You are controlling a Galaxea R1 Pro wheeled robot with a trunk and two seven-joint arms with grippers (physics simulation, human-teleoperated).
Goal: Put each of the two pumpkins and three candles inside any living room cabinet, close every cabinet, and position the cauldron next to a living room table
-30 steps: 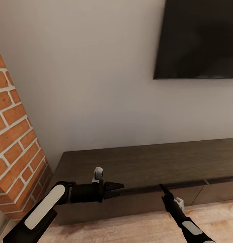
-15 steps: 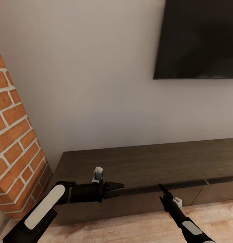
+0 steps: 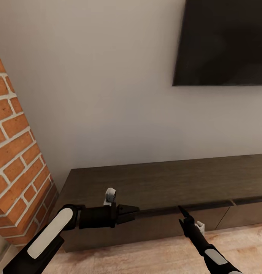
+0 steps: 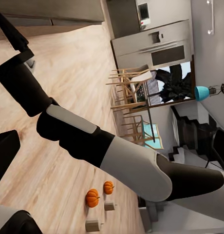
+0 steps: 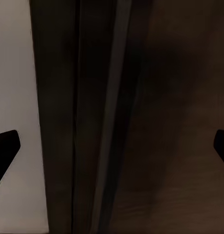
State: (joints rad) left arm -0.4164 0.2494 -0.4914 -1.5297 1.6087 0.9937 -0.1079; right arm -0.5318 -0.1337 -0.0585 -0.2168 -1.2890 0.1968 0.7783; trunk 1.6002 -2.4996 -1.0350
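Both arms reach to the cabinet (image 3: 153,190) top front edge, likely to pull a drawer. Right end effector (image 3: 181,210) spread wide; left end effector (image 3: 135,210) unclear. Pumpkins (image 4: 92,197) sit on floor, well behind.

Plain pale-grey wall (image 3: 108,95) w/ black flat wall-mounted TV (image 3: 222,42) at upper right. Red brick column w/ white mortar (image 3: 16,167) at left. Light wood-plank floor (image 3: 146,255). Left wrist view: white fridge (image 4: 158,44), wooden chairs (image 4: 131,85), teal lamp (image 4: 202,91).
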